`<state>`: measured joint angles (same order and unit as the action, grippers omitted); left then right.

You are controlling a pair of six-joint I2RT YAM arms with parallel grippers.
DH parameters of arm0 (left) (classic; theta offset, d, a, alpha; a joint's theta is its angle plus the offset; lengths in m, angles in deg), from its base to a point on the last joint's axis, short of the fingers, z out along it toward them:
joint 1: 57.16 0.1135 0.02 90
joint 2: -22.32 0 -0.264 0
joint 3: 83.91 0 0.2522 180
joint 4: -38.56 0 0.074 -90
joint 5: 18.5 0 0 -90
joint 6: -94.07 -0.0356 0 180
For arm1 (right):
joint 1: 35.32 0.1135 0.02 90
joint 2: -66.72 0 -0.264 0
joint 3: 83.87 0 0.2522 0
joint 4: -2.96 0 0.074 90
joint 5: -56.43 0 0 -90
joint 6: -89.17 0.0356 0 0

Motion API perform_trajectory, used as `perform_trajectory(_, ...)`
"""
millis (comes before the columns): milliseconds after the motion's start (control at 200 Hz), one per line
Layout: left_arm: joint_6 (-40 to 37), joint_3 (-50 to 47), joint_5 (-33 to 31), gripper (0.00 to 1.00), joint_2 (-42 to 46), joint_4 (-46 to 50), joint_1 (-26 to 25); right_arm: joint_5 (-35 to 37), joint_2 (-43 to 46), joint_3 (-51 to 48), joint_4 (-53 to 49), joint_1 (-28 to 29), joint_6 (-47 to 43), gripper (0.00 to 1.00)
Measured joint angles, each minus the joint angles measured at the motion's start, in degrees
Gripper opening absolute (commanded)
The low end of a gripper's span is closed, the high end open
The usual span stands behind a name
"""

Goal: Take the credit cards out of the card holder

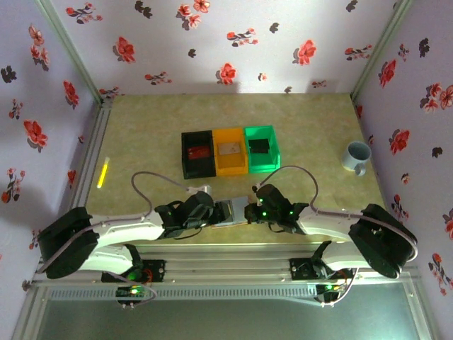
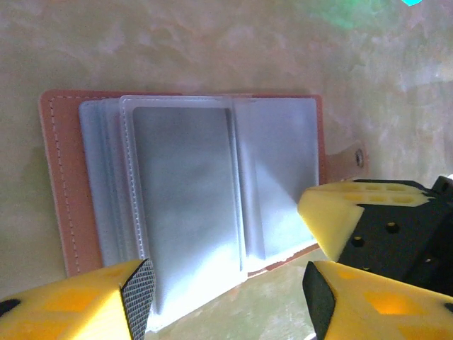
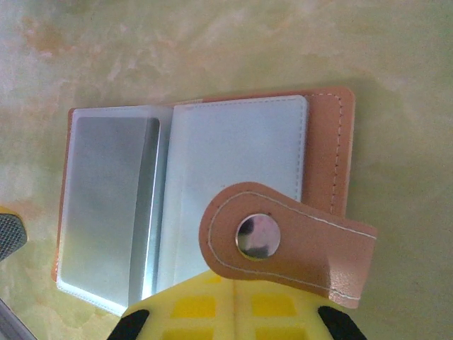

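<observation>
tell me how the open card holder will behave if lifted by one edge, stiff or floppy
Probably floppy: the card holder lies open as a thin bifold and its clear sleeves fan loosely, so they may flap. Likely light, being thin and flat. Its snap tab sticks out and may dangle.

On the mottled beige worktop [image 1: 141, 127], the card holder [image 1: 232, 211] is laid open near the front. Behind it, a black bin [image 1: 198, 170], an orange bin [image 1: 231, 168] and a green bin [image 1: 263, 165] are set touching in a row. A mug [image 1: 357, 156] is placed far right and a yellow stick [image 1: 103, 172] far left.

White-and-black arms [image 1: 120, 230], yellow tool fingers [image 2: 71, 304]
</observation>
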<state>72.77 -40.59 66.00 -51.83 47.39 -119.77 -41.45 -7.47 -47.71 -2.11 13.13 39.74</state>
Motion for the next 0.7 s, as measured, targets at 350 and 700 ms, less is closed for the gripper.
perform_trajectory(350,-0.15,0.00,0.00,0.61,-2.58,0.22,0.00,-0.04,-0.07,0.00,0.04,0.00,0.04,0.00)
perform_trajectory(700,-0.15,0.00,0.00,0.60,-2.78,-0.50,0.00,-0.04,-0.07,0.00,0.04,0.00,0.07,0.00)
